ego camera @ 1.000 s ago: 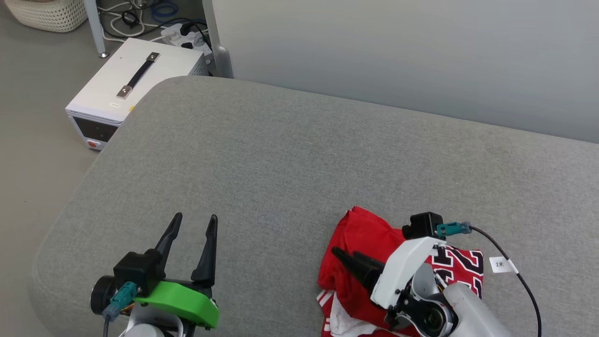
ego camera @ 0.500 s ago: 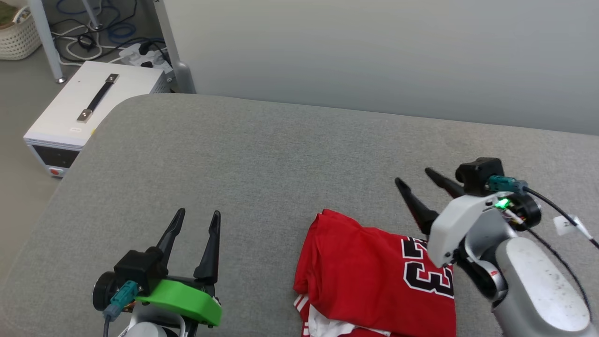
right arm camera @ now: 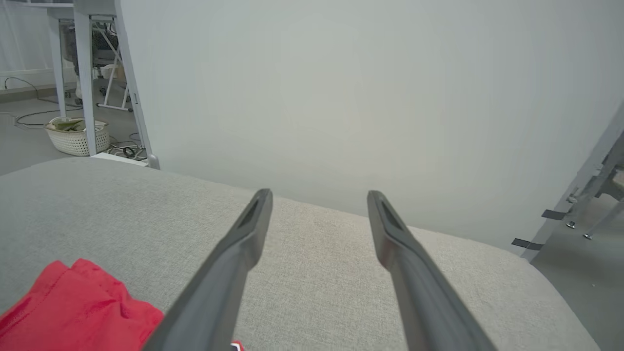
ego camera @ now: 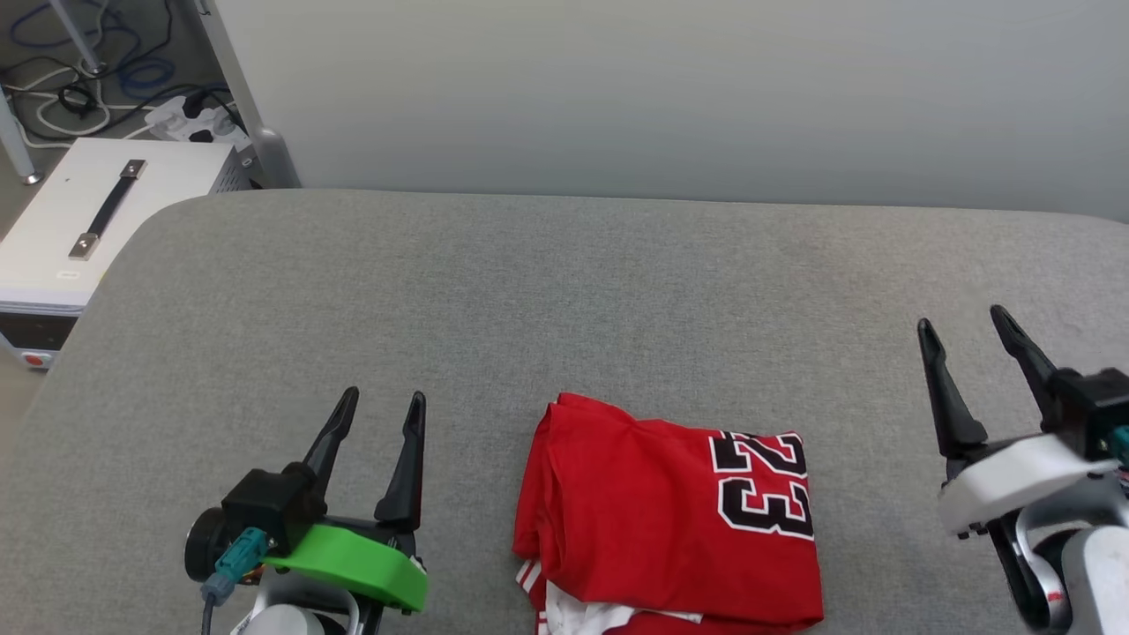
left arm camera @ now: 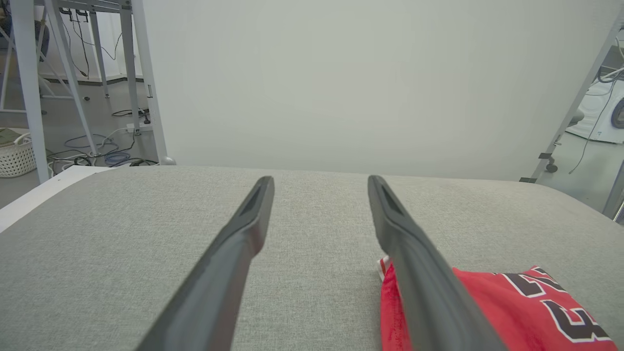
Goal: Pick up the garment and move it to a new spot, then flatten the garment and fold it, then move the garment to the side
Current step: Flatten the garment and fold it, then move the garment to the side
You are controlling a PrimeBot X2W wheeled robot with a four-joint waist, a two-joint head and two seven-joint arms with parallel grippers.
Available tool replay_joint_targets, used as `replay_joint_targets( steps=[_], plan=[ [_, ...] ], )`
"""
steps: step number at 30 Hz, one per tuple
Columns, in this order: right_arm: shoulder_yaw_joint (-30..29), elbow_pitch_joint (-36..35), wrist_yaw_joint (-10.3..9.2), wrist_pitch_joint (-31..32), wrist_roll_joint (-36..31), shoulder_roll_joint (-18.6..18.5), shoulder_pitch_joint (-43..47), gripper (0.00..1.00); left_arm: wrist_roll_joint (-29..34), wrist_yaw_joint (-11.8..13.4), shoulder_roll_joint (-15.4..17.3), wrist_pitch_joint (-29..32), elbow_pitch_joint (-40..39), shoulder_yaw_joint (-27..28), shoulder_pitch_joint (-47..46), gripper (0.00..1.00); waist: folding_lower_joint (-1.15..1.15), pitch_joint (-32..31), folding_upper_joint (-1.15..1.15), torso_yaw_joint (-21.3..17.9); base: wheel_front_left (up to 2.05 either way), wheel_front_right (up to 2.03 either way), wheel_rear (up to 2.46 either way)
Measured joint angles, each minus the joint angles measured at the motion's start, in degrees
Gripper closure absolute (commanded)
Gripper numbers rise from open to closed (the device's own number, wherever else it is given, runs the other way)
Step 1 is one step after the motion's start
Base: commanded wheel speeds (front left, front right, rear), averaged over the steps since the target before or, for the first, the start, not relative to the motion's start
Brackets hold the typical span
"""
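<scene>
Pulled off garment (ego camera: 653, 511), swung right: right gripper (ego camera: 961, 317), fingers spread, empty. Left gripper (ego camera: 384, 395) parked left of garment, spread, empty. Garment folded, near-centre on grey cushion (ego camera: 529, 291). Folding likely done; next needs pinching folded stack, shifting aside without unfolding.

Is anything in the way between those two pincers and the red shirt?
Nothing visible. The folded red shirt lies on the grey padded surface between the open left pincer and the open right pincer, with just bare grey fabric separating it from each. Neither pincer touches it.
</scene>
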Motion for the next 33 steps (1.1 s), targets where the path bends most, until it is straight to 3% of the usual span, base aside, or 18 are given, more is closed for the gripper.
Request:
replay_joint_targets(
  steps=[5, 13, 27, 33],
  plan=[
    [-5.2, -3.8, 0.00, -3.6, -1.8, 5.4, 6.5, 0.00, 0.0, 0.0, 0.0, 0.0, -0.4, 0.1, 0.1, 0.00, 0.00, 0.1, 0.00, -1.0, 0.00, 0.00, 0.00],
    [-7.1, -5.5, 0.00, -5.9, -3.3, 10.3, 12.8, 0.00, 0.1, 0.0, -0.1, 0.0, -1.5, 0.1, 1.7, 0.00, 0.00, -0.2, 0.00, -1.8, 0.00, 0.00, 0.00],
    [-6.4, -3.1, 0.00, -7.0, -3.1, 11.0, 13.2, 0.00, 0.6, 0.0, -0.5, 0.0, -2.8, 0.1, 2.6, 0.00, 0.00, 0.2, 0.00, -1.3, 0.00, 0.00, 0.00],
    [-4.3, -3.6, 0.00, 1.9, -0.7, 10.1, 13.1, 0.00, 0.6, 0.0, -0.5, 0.0, -2.9, 0.1, 2.6, 0.00, 0.00, 1.1, 0.00, -0.8, 0.00, 0.00, 0.00]
  ],
)
